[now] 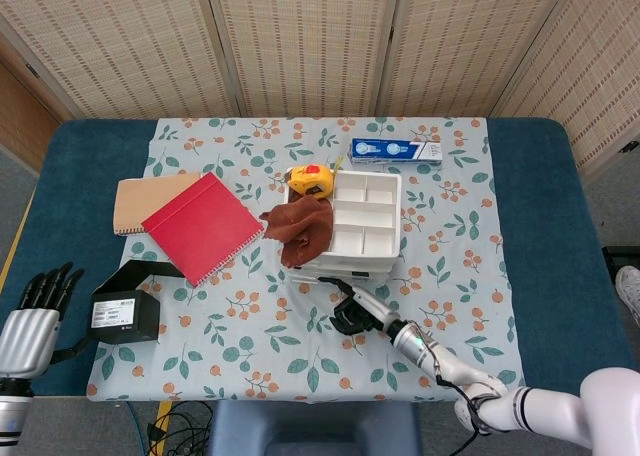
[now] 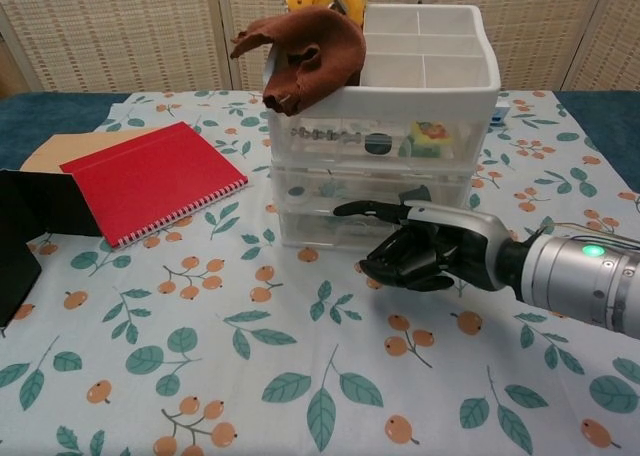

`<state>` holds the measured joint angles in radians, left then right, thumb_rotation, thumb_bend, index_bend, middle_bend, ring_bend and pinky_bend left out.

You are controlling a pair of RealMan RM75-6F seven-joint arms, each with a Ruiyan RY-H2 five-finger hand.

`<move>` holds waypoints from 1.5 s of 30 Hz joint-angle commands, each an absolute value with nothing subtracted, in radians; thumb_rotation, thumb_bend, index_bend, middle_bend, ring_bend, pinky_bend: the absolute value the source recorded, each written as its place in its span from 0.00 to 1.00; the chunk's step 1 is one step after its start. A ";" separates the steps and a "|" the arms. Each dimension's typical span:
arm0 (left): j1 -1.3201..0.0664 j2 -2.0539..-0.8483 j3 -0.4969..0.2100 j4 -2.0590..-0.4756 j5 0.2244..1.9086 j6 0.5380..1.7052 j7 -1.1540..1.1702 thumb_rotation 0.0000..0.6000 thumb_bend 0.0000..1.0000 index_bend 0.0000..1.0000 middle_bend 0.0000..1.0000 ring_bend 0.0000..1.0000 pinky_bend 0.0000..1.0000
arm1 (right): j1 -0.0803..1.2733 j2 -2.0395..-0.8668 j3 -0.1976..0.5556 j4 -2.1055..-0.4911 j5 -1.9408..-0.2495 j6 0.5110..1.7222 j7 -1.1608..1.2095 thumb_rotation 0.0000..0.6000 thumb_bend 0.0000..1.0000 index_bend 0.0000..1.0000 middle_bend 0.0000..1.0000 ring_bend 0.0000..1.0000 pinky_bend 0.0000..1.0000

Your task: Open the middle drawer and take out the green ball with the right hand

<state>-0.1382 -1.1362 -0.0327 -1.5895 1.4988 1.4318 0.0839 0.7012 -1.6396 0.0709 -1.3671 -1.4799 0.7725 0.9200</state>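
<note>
Drawers [image 2: 375, 191] in a white plastic stack of three stand mid-tabletop, all shut; the middle one is the target. The right robot hand [image 2: 425, 251] sits directly in front of the middle and lower drawer fronts, its dark fingers curled inward and one finger [image 2: 365, 210] stretched out level along the middle drawer's face, apparently seeking an edge to hook and pull. It holds nothing. The green ball cannot be made out for certain through the cloudy plastic; a dark round shape shows in the top drawer, not the middle. On the stack's divided open tray [image 1: 365, 213] lie a brown cloth [image 2: 310, 51], draped over the left edge, and a yellow tape measure [image 1: 312, 179] behind it. A red notebook [image 1: 203, 226] lies to the left over a tan one [image 1: 140, 201], with a black box [image 1: 125, 314] nearer the front edge. A blue carton [image 1: 396, 151] lies behind the stack. The left robot hand [image 1: 32, 311] rests far left, off the flowered tablecloth [image 1: 250, 346], fingers straight and spread, idle since the task is for the right.
</note>
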 commanded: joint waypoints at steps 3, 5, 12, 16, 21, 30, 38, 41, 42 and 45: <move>-0.139 -1.137 -0.032 -1.592 1.498 1.430 0.086 1.00 0.14 0.03 0.00 0.01 0.06 | 0.693 -1.630 0.051 -1.386 -1.494 0.787 0.920 1.00 0.51 0.11 0.81 0.93 0.99; -0.139 -1.137 -0.031 -1.592 1.498 1.429 0.086 1.00 0.14 0.03 0.00 0.01 0.06 | 0.690 -1.626 0.041 -1.396 -1.501 0.792 0.918 1.00 0.51 0.11 0.81 0.93 0.99; -0.140 -1.143 -0.029 -1.587 1.499 1.426 0.081 1.00 0.14 0.03 0.00 0.01 0.06 | 0.669 -1.620 0.000 -1.427 -1.525 0.823 0.883 1.00 0.51 0.11 0.81 0.93 0.99; -0.140 -1.146 -0.028 -1.582 1.501 1.427 0.076 1.00 0.14 0.03 0.00 0.01 0.06 | 0.655 -1.613 -0.021 -1.453 -1.540 0.846 0.867 1.00 0.51 0.11 0.81 0.93 0.99; -0.142 -1.152 -0.027 -1.577 1.504 1.424 0.071 1.00 0.14 0.03 0.00 0.01 0.06 | 0.637 -1.599 -0.048 -1.487 -1.557 0.874 0.848 1.00 0.51 0.11 0.81 0.93 0.99; -0.146 -1.155 -0.026 -1.576 1.507 1.422 0.073 1.00 0.14 0.03 0.00 0.01 0.06 | 0.603 -1.508 -0.056 -1.585 -1.608 0.990 0.670 1.00 0.51 0.05 0.80 0.93 0.99; -0.150 -1.158 -0.025 -1.579 1.507 1.415 0.078 1.00 0.14 0.03 0.00 0.01 0.06 | 0.571 -1.433 -0.010 -1.666 -1.536 1.043 0.385 1.00 0.51 0.00 0.80 0.93 0.99; -0.152 -1.159 -0.025 -1.579 1.507 1.413 0.080 1.00 0.14 0.03 0.00 0.02 0.06 | 0.566 -1.416 0.004 -1.686 -1.482 1.026 0.326 1.00 0.51 0.00 0.80 0.93 0.99; -0.153 -1.159 -0.025 -1.579 1.507 1.413 0.080 1.00 0.14 0.03 0.00 0.02 0.06 | 0.567 -1.413 0.006 -1.690 -1.471 1.020 0.320 1.00 0.51 0.00 0.79 0.93 0.99; -0.154 -1.160 -0.025 -1.580 1.507 1.411 0.081 1.00 0.14 0.03 0.00 0.02 0.06 | 0.573 -1.398 0.017 -1.702 -1.423 0.987 0.290 1.00 0.51 0.00 0.79 0.93 0.99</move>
